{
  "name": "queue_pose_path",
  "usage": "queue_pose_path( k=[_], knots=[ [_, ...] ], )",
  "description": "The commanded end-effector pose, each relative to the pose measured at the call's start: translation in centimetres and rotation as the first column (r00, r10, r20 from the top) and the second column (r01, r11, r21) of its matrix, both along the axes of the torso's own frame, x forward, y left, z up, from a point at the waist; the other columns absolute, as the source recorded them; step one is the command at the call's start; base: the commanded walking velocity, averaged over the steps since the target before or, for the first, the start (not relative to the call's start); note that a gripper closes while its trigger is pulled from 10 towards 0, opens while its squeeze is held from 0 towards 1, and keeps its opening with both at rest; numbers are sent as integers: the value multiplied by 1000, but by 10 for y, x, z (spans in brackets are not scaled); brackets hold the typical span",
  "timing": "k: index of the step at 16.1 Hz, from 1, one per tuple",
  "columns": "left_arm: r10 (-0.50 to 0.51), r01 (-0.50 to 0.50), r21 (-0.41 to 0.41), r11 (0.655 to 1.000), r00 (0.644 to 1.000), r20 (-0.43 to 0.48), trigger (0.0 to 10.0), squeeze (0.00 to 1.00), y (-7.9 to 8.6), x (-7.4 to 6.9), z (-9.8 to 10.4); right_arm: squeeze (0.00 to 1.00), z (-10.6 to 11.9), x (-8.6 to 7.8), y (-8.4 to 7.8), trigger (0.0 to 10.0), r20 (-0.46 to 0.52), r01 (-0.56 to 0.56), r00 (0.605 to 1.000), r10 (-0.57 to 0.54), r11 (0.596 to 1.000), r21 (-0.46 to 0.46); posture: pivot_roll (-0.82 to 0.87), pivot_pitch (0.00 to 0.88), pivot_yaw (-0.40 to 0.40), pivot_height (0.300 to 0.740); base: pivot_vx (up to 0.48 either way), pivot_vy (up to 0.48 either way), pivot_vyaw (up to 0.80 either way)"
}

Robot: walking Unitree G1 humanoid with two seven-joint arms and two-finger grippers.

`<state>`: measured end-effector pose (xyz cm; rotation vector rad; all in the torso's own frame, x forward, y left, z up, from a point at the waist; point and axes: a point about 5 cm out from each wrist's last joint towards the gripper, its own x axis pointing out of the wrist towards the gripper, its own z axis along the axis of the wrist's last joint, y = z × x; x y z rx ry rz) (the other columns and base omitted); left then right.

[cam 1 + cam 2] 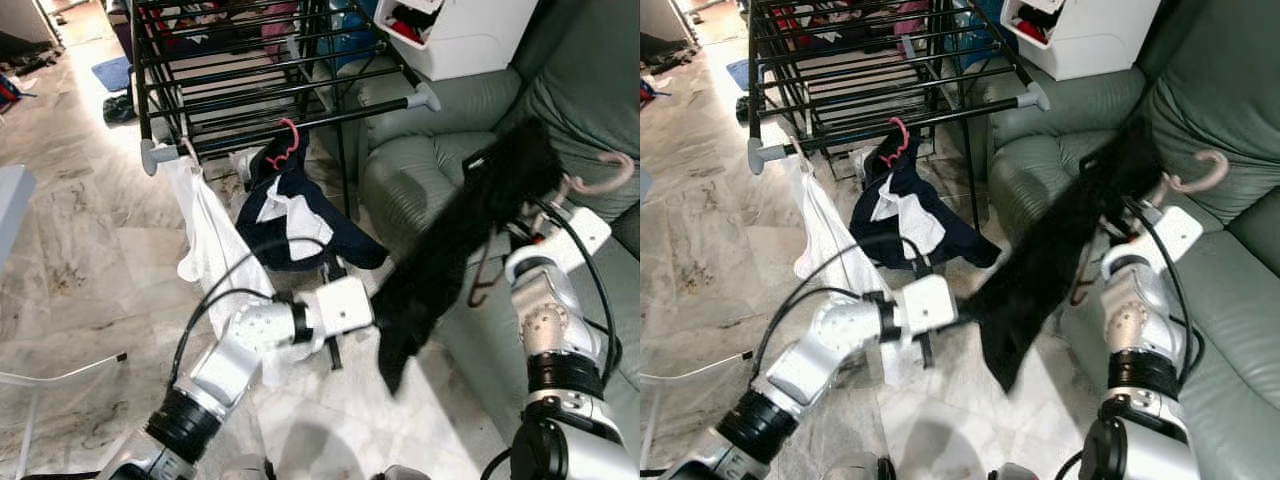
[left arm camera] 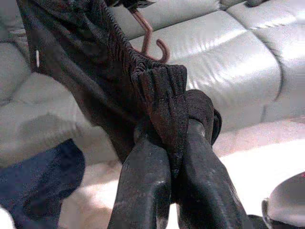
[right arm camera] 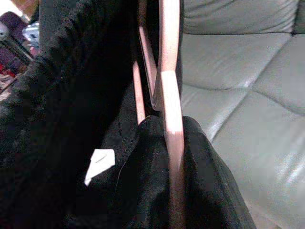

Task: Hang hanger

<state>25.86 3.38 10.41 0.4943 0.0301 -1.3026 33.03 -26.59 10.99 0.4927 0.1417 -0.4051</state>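
Observation:
A black garment point(image 1: 450, 250) hangs on a pink hanger point(image 1: 610, 180) in front of the sofa, its hook curling out to the right. My right gripper point(image 3: 174, 157) is shut on the hanger point(image 3: 170, 109), and the cloth drapes over its fingers. My left gripper point(image 2: 174, 157) is shut on the garment's gathered lower edge point(image 2: 159, 90), low and left of the hanger. The black drying rack point(image 1: 290, 95) stands behind, its front rail running between grey end caps.
A navy and white garment point(image 1: 295, 215) on a red hanger point(image 1: 287, 145) and a white cloth point(image 1: 210, 235) hang from the rack's front rail. A grey-green sofa point(image 1: 420, 170) lies to the right, a white box point(image 1: 470, 35) behind it. Marble floor point(image 1: 80, 250) spreads to the left.

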Motion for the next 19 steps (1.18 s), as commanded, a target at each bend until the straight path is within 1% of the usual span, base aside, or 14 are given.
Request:
queue_pose_path(
  k=[1,2,3,6,7,8,10,12,13,15,16,17,18,19],
  knots=[
    [-16,18,39,999,997,-71,10000,196,8,-6,-14,0,25,-1,-23,10000,94,102,991,-97,993,-54,-70,0,29,740,0,0,0],
    [0,5,43,999,995,-102,10000,1000,9,-7,-20,0,32,-1,-19,10000,124,83,990,-70,991,-106,-70,0,29,740,0,0,0],
    [6,1,46,999,990,-142,10000,1000,10,-8,-27,0,43,2,-8,10000,175,17,984,17,981,-192,-70,0,29,740,0,0,0],
    [25,-17,56,998,990,-138,10000,1000,10,-7,-33,0,52,4,10,10000,235,-70,961,144,952,-297,-70,0,22,740,0,0,0],
    [32,-23,69,997,991,-129,10000,1000,11,-5,-36,0,55,3,21,10000,246,-124,943,225,922,-366,-70,0,22,740,0,0,0],
    [48,-37,94,995,993,-109,10000,1000,15,-2,-39,0,56,-1,34,10000,224,-200,910,348,843,-500,-70,0,22,740,0,0,0],
    [68,-58,109,992,994,-89,10000,1000,22,1,-40,0,52,-7,39,10000,195,-246,888,416,790,-562,-72,0,26,740,0,0,0],
    [155,-156,104,982,988,16,10000,1000,42,16,-32,0,42,-21,39,10000,102,-308,859,502,665,-680,-70,0,28,740,0,0,0],
    [165,-167,103,981,986,30,10000,1000,44,18,-31,0,41,-23,39,10000,91,-310,857,506,650,-694,-70,0,29,740,0,0,0],
    [260,-268,72,961,960,108,10000,1000,64,35,-19,0,36,-30,36,10000,40,-325,846,532,573,-752,-69,0,32,740,0,0,0],
    [282,-290,61,955,952,117,10000,1000,67,38,-16,0,35,-31,36,10000,29,-330,842,539,555,-763,-69,0,32,740,0,0,0],
    [376,-381,-1,925,913,160,10000,1000,80,52,-2,0,28,-39,40,10000,-26,-397,801,598,498,-771,-69,0,32,740,0,0,0],
    [403,-404,-28,914,900,168,10000,1000,83,55,3,0,26,-42,42,10000,-43,-421,785,618,481,-769,-62,0,32,740,0,0,0],
    [439,-434,-68,898,877,194,10000,1000,87,61,11,0,20,-48,45,10000,-80,-469,750,656,443,-764,-62,0,32,740,0,0,0]
  ],
)
